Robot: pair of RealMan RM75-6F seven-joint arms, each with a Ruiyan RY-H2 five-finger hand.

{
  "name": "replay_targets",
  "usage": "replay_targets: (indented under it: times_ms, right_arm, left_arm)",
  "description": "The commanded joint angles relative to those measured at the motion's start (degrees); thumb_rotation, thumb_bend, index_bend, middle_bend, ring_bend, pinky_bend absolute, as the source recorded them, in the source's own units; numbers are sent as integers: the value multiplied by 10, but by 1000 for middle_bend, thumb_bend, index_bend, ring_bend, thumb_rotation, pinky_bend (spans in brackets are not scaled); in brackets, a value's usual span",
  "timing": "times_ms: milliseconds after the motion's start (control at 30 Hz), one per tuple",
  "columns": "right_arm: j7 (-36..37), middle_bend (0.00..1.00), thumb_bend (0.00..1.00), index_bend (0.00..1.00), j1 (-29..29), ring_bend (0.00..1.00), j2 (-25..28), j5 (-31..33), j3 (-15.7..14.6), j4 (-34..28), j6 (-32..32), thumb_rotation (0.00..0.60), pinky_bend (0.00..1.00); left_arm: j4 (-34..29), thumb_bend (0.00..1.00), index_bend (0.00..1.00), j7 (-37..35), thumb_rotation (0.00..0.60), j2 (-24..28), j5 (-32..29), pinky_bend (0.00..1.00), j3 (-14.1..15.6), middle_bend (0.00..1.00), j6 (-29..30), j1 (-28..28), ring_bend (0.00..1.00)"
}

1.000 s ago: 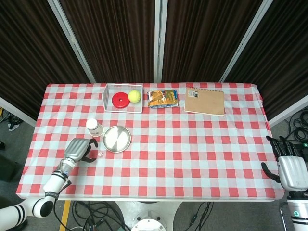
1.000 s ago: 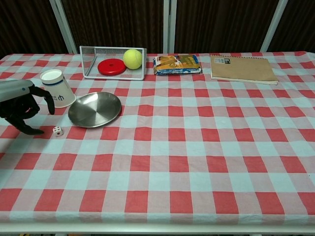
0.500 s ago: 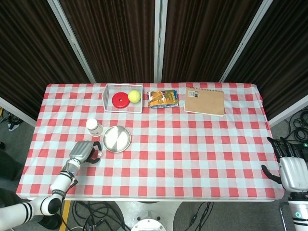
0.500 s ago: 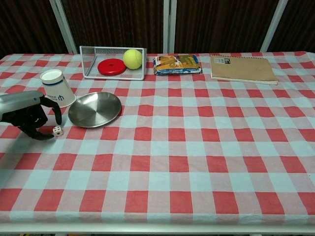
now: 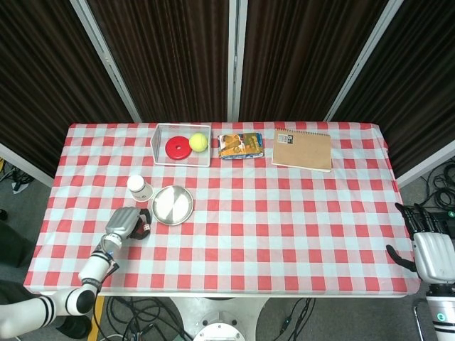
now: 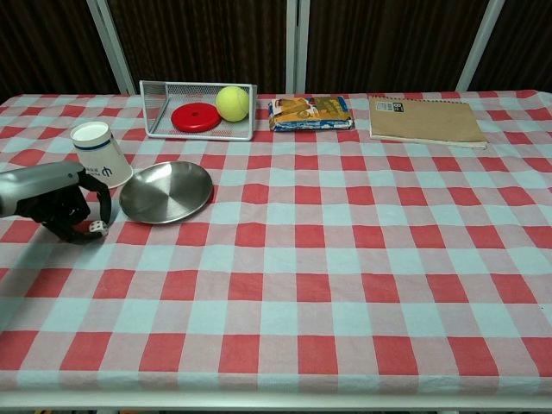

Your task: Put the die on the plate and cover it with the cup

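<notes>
The small white die (image 6: 97, 228) lies on the checked cloth just left of the round metal plate (image 6: 166, 191) (image 5: 173, 204). My left hand (image 6: 65, 207) (image 5: 128, 224) curls over it, with one finger to its right and the thumb below, pinching it between them. In the head view the die shows between the fingers. A white paper cup (image 6: 101, 153) (image 5: 140, 187) stands behind the hand, to the left of the plate. My right hand (image 5: 430, 249) hangs off the table's near right corner, holding nothing, with its fingers apart.
At the back stands a wire basket (image 6: 155, 110) holding a red disc (image 6: 196, 116) and a tennis ball (image 6: 232, 103). To its right lie a snack packet (image 6: 310, 113) and a brown notebook (image 6: 423, 120).
My left hand slid right and forward until it reached the die, and its fingers closed around it. The right hand has not moved.
</notes>
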Motion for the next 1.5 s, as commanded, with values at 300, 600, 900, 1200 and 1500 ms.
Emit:
replay_targets:
  times_ms: [300, 600, 900, 1200, 1500]
  right_arm:
    - [2, 166, 129, 99, 1, 47, 0, -5, 0, 1, 2, 600, 122]
    - [9, 166, 130, 100, -2, 47, 0, -6, -2, 4, 5, 600, 121]
    - [13, 166, 130, 99, -6, 47, 2, -5, -2, 5, 10, 600, 121]
    - [12, 166, 125, 99, -7, 47, 5, -12, -3, 2, 15, 600, 121]
    - [12, 163, 112, 99, -6, 46, 8, -18, -3, 0, 16, 600, 121]
  left_arm:
    - [-29, 392, 581, 26, 600, 8, 22, 959, -30, 897, 16, -38, 891]
    - [61, 394, 506, 72, 600, -53, -30, 959, -50, 891, -42, -108, 889]
    - [2, 238, 219, 81, 600, -31, -5, 952, -38, 820, 35, -87, 861]
    - [-81, 205, 304, -21, 600, 78, 49, 897, -25, 691, 159, 16, 706]
    - [14, 161, 264, -172, 600, 55, 28, 425, -50, 320, 124, 39, 277]
